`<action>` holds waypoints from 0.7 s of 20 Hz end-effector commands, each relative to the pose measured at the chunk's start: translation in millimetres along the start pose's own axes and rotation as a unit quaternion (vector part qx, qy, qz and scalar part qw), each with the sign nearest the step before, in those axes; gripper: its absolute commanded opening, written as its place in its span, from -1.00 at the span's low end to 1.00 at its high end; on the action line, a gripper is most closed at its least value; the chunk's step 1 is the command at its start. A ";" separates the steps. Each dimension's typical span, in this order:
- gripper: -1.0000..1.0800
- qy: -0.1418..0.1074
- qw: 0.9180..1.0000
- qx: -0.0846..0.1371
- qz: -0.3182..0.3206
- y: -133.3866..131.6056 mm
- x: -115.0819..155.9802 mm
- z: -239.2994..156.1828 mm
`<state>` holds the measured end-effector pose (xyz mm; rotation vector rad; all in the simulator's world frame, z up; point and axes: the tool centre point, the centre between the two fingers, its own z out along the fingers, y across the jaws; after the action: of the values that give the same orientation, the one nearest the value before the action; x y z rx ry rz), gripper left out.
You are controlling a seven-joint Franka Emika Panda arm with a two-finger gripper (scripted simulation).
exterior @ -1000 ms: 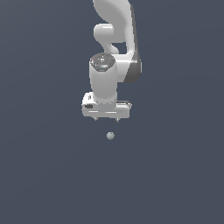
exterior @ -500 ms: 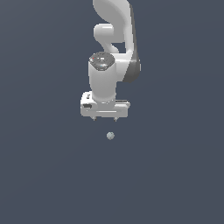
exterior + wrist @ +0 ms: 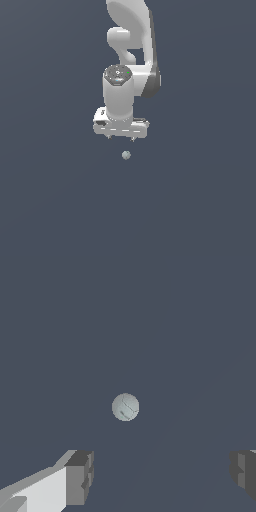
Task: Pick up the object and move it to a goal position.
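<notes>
The object is a tiny pale grey-green ball (image 3: 126,155) lying on the dark grey floor. In the wrist view the ball (image 3: 125,407) sits ahead of the gap between the two fingers. My white gripper (image 3: 121,138) points straight down and hovers well above the floor behind the ball, a little to the exterior view's left of it. It is open and empty, with its fingers spread wide apart. In the wrist view the gripper (image 3: 162,476) shows one fingertip (image 3: 80,476) and part of the other at the picture's edge. Nothing touches the ball.
A plain dark grey floor (image 3: 200,200) fills both views. The white arm (image 3: 131,30) rises above the gripper. No goal marker shows.
The gripper rose very slightly, then came down a little toward the ball. The ball has not moved. The fingers stay open.
</notes>
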<state>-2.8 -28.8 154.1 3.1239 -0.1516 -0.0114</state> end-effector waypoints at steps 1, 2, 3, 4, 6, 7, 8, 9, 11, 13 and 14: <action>0.92 0.000 1.000 0.001 0.020 -2.2 1.1 6.2; 0.92 0.000 1.000 0.002 0.030 -3.1 1.6 9.0; 0.92 0.000 0.999 0.003 0.040 -4.1 2.1 12.1; 0.92 0.000 0.999 0.003 0.051 -5.2 2.7 15.4; 0.92 0.000 0.997 0.005 0.076 -7.5 3.9 22.7; 0.92 0.000 0.996 0.005 0.089 -8.8 4.5 26.6; 0.92 0.000 0.995 0.006 0.103 -10.0 5.1 30.8; 0.92 0.000 0.993 0.007 0.117 -11.3 5.7 35.1; 0.92 0.000 0.989 0.007 0.145 -13.6 6.8 43.5; 0.92 0.000 0.985 0.008 0.172 -15.8 7.7 51.4; 0.92 0.000 0.983 0.008 0.184 -16.7 8.1 54.9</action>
<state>5.6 -15.1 104.6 3.0710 -0.6636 -0.0084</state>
